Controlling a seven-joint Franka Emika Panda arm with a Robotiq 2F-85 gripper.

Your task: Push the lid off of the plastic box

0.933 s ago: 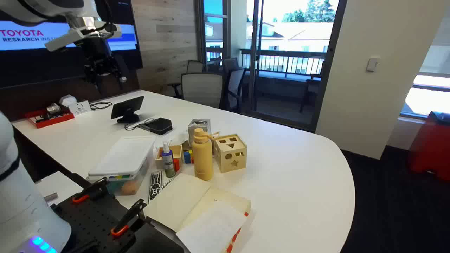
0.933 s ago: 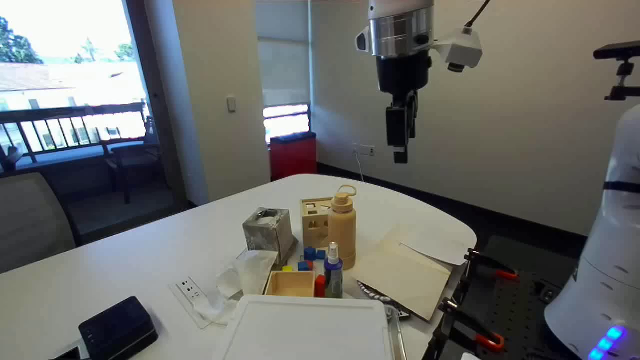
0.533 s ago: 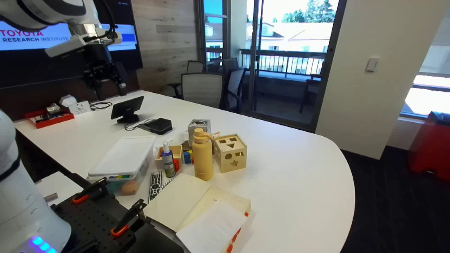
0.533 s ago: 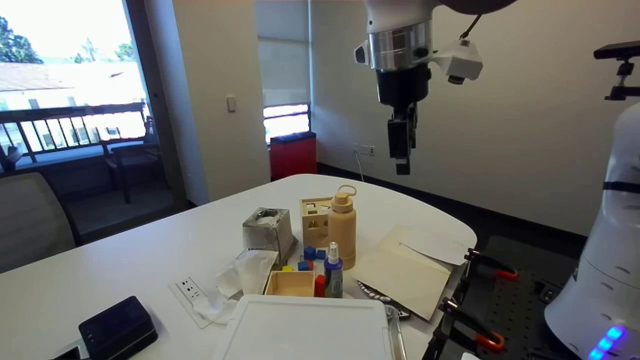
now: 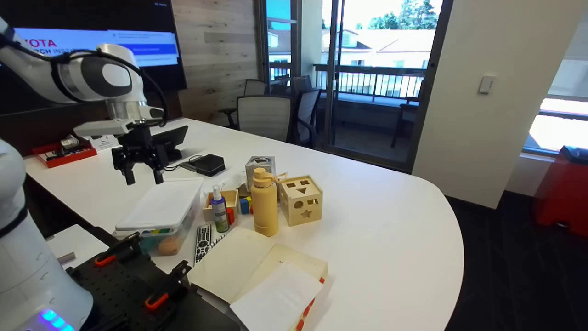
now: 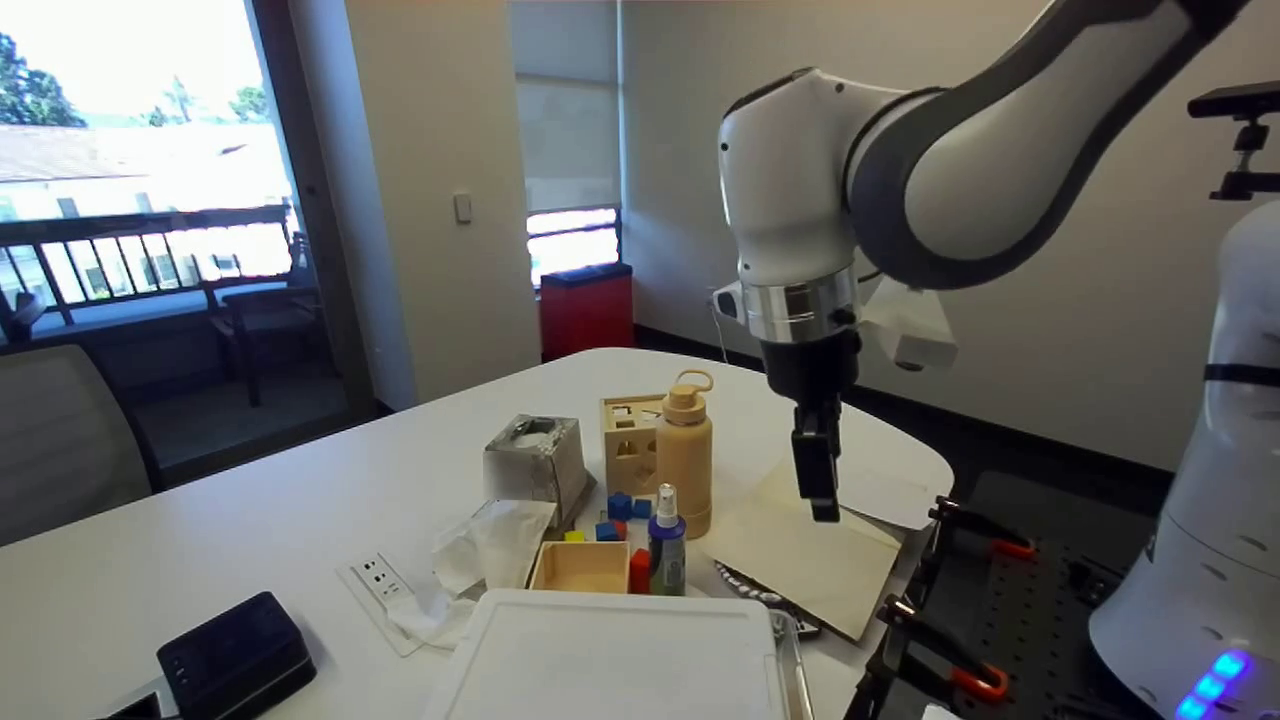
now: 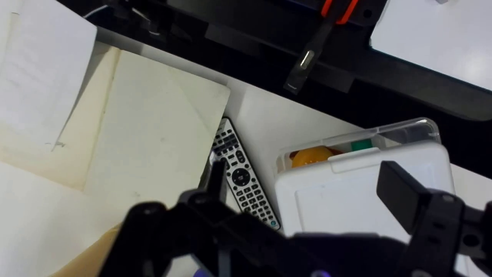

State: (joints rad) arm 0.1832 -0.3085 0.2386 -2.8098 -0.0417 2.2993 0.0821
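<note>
The pale white lid [image 5: 161, 202] lies flat on top of the clear plastic box [image 5: 186, 230]. In an exterior view the lid [image 6: 620, 660] is cut by the bottom edge, and the box's clear side [image 6: 797, 675] shows at its right. In the wrist view a strip of the box [image 7: 407, 129], with orange and green items inside, shows past the edge of the lid [image 7: 346, 200]. My gripper [image 5: 144, 178] is open and empty in the air, above the lid's level. In the wrist view my gripper [image 7: 303, 179] has one finger over the lid and one over the remote.
A remote [image 7: 246, 181] and an open folder [image 5: 234, 262] lie beside the box. A spray bottle [image 5: 219, 211], tan bottle [image 5: 265, 207], wooden cube [image 5: 302, 202], wooden tray [image 6: 582, 568] and tissue box [image 6: 540, 460] stand nearby. Black clamps [image 5: 170, 285] edge the robot's mount.
My gripper has come down a long way toward the table, with its jaws still open. The lid, the box and the other objects have not moved.
</note>
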